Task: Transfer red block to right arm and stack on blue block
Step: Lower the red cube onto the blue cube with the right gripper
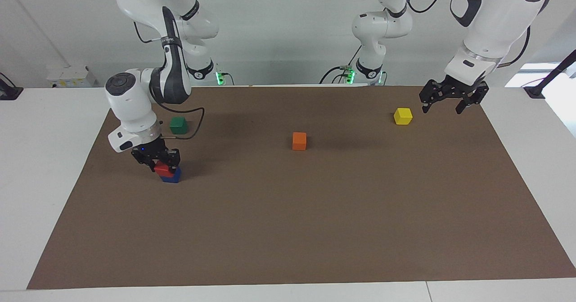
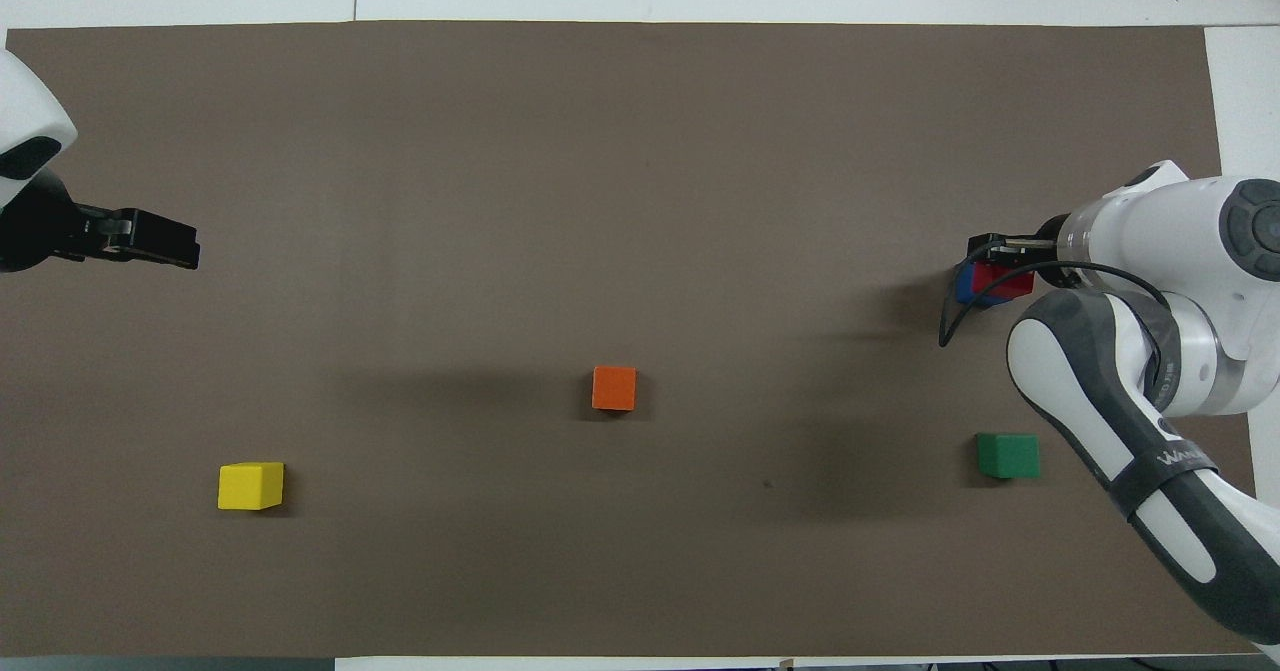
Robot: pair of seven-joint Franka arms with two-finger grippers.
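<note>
The red block (image 1: 164,171) rests on top of the blue block (image 1: 172,177) on the brown mat, toward the right arm's end of the table. My right gripper (image 1: 157,160) is down at the red block, right over it; in the overhead view the gripper (image 2: 1000,263) covers part of the red block (image 2: 1003,280) and the blue block (image 2: 962,285). My left gripper (image 1: 443,108) hangs open and empty high above the mat, and shows at the overhead view's edge (image 2: 185,251).
An orange block (image 1: 299,141) lies mid-mat. A yellow block (image 1: 402,116) sits toward the left arm's end. A green block (image 1: 178,125) lies nearer to the robots than the stack, close to the right arm's cable. The mat (image 1: 315,230) reaches almost to the table's edges.
</note>
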